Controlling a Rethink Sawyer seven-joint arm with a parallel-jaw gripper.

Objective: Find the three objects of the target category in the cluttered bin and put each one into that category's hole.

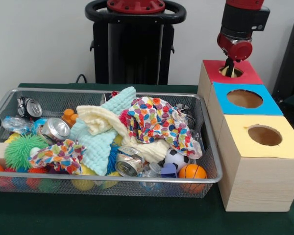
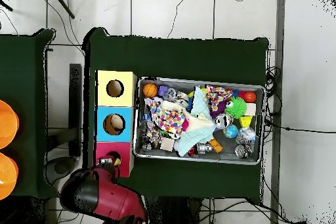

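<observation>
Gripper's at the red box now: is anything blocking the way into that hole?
Nothing visible does. The gripper hangs right over the red box, tips at the hole with something pale between them. The hole's rim looks clear; its inside cannot be seen.

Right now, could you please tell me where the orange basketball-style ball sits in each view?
Front view: the orange ball lies in the wire bin's lower right corner, nearest the yellow-topped box.
Overhead view: the orange ball is at the bin's top left corner.
Shared landmark: the yellow-topped box beside it.
</observation>
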